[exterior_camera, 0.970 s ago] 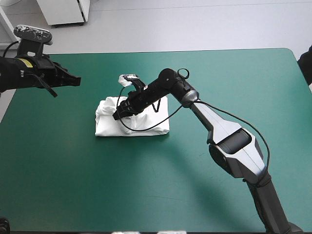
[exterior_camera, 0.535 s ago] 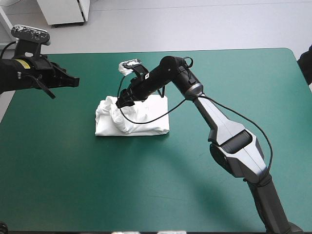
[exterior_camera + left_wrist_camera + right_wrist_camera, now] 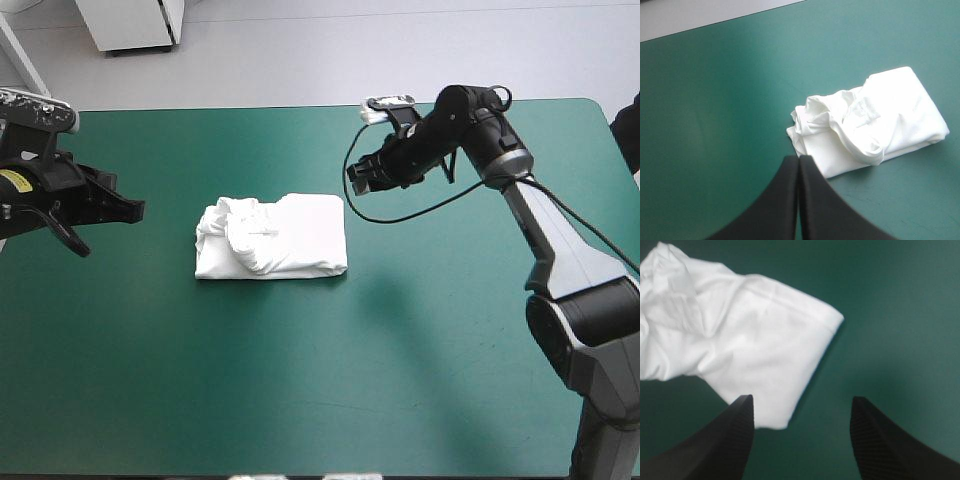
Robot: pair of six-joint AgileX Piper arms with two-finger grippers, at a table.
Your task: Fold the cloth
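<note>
The white T-shirt point(image 3: 272, 237) lies as a folded bundle on the teal-green cover, left of the table's middle, rumpled at its left end. No gripper touches it. My right gripper point(image 3: 358, 180) hangs raised to the right of the bundle, toward the far edge. Its black fingers stand open with nothing between them point(image 3: 801, 407), and the T-shirt point(image 3: 740, 345) shows ahead of them. My left gripper point(image 3: 138, 210) is near the table's left edge, well left of the bundle. Those fingers are shut in a pointed arch point(image 3: 799, 160), with the T-shirt point(image 3: 875, 125) ahead and to one side.
The teal-green cover point(image 3: 330, 380) stretches bare in front of the bundle. The table's far edge point(image 3: 300, 107) runs just behind both arms.
My right gripper has let go of the bundle, lifted and drawn back to the right toward the far edge. The left arm has pulled back left and slightly nearer. The bundle stays put.
</note>
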